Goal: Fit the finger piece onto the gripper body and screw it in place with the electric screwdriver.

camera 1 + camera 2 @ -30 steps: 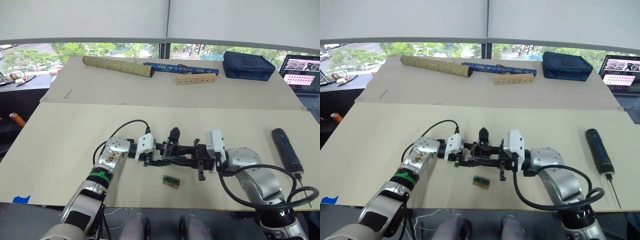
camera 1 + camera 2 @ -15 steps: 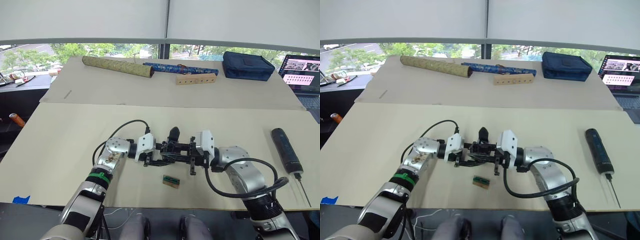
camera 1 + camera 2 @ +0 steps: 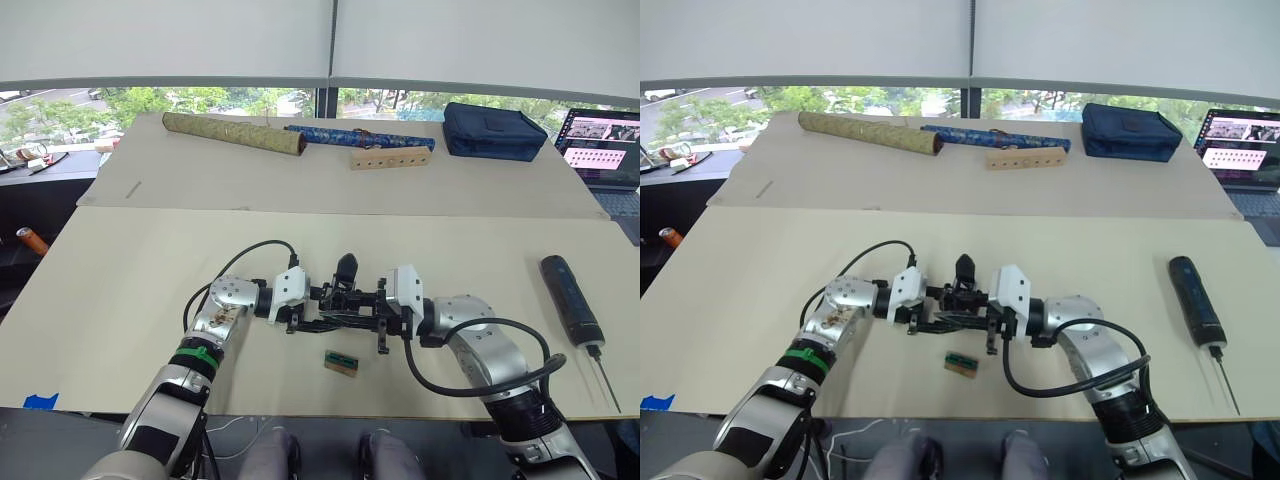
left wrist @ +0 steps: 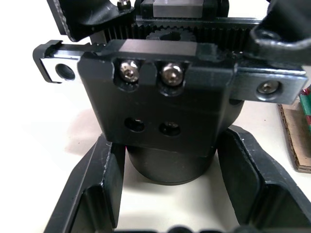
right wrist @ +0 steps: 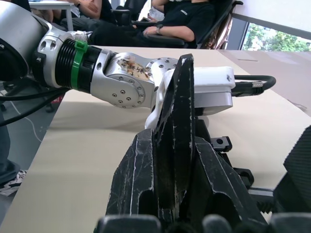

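The gripper body [image 3: 347,298], a black block with rails and an upright pointed finger [image 3: 346,267], stands at mid-table. My left gripper [image 3: 312,306] comes at it from the left and is shut on its round base [image 4: 170,167], one finger [image 4: 99,187] on each side. My right gripper [image 3: 376,312] reaches in from the right, shut on the finger piece [image 5: 176,111], a scuffed black wedge standing upright between its fingers [image 5: 136,184], right against the body's right end. The electric screwdriver [image 3: 571,297] lies at the table's right edge, bit toward me.
A small wooden block with a green top [image 3: 342,363] lies just in front of the gripper body. On the far table lie two rolled tubes [image 3: 235,133], a drilled wooden bar [image 3: 392,159], a navy pouch [image 3: 496,130] and a laptop [image 3: 603,136]. People sit behind [image 5: 170,19].
My right gripper has moved left with the finger piece, closing the gap to the gripper body. The left arm and the body have stayed put.
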Controlling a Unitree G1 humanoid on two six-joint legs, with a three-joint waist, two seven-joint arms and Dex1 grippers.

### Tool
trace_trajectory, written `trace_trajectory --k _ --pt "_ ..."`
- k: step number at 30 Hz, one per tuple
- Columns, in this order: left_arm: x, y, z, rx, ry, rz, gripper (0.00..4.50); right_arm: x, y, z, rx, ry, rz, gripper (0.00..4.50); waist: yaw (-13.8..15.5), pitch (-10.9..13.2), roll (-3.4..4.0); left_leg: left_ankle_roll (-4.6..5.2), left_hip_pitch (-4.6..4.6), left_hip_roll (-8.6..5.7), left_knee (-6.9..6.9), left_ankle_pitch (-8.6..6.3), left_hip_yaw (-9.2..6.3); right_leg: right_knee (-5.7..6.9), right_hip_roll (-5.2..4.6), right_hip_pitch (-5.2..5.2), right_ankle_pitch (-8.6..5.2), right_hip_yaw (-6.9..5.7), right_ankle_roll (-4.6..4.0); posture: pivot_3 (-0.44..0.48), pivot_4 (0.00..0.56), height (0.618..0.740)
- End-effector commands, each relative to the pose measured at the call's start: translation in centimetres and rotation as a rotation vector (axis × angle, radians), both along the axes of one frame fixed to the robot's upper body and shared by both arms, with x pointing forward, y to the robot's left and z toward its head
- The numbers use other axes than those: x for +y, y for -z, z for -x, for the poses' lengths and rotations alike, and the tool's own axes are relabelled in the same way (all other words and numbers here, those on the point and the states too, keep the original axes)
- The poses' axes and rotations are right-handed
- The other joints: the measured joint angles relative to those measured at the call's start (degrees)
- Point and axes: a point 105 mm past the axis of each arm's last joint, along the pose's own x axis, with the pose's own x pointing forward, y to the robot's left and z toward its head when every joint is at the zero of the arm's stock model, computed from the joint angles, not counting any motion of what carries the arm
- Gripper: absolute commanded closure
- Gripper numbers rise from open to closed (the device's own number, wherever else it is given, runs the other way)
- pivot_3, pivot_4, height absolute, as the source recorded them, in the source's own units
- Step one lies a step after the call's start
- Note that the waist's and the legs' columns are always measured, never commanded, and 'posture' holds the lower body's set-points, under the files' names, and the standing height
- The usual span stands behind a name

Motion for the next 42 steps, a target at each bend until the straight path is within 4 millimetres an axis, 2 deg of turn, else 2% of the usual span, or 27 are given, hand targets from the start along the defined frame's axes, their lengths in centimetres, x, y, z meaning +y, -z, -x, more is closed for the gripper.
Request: trace_trajectory --k 1,13,22,27,33,42 --pt "0.5 1.6 0.8 0.05 0.013 -0.055 2.23 -0.7 0.1 -0.3 0.018 0.039 0.002 4.06 0.0 0.0 0.0 0.0 0.0 0.0 0.0 0.0 0.0 0.0 0.0 0.0 0.0 0.0 0.0 0.0 0.15 0.74" --pt "0.6 1.6 0.7 0.042 0.011 -0.057 2.23 -1.0 1.2 -0.7 0.076 0.077 0.044 4.06 0.0 0.0 0.0 0.0 0.07 0.01 -0.01 0.0 0.0 0.0 0.0 0.04 0.0 0.0 0.0 0.0 0.15 0.74" --pt "0.7 1.6 0.6 0.04 0.002 -0.06 2.23 -1.2 2.5 -0.2 0.157 0.061 0.112 4.06 0.0 -0.1 0.0 0.01 0.15 0.01 -0.01 -0.01 -0.01 -0.01 0.0 0.13 0.0 0.01 0.0 0.0 0.15 0.74" --pt "0.8 1.6 0.5 0.038 -0.003 -0.061 2.23 -0.6 2.9 0.8 0.207 -0.006 0.14 4.06 0.0 -0.1 0.02 0.12 0.45 0.04 -0.05 -0.09 -0.03 -0.12 0.0 0.48 -0.01 -0.01 0.0 0.0 0.15 0.74" --pt "0.8 1.6 0.4 0.038 -0.007 -0.063 2.23 -0.9 3.8 -0.5 0.219 0.056 0.18 4.06 0.0 -0.1 0.02 0.23 0.7 0.06 -0.06 -0.19 -0.03 -0.23 0.0 0.79 -0.01 -0.02 0.01 0.0 0.15 0.74" --pt "0.8 1.6 0.4 0.033 -0.01 -0.062 2.23 -0.4 2.8 -1.0 0.216 0.055 0.179 4.07 -0.4 -0.2 0.05 0.27 0.82 0.11 -0.06 -0.22 -0.03 -0.12 -0.01 0.83 0.0 0.0 -0.01 0.0 0.15 0.74"
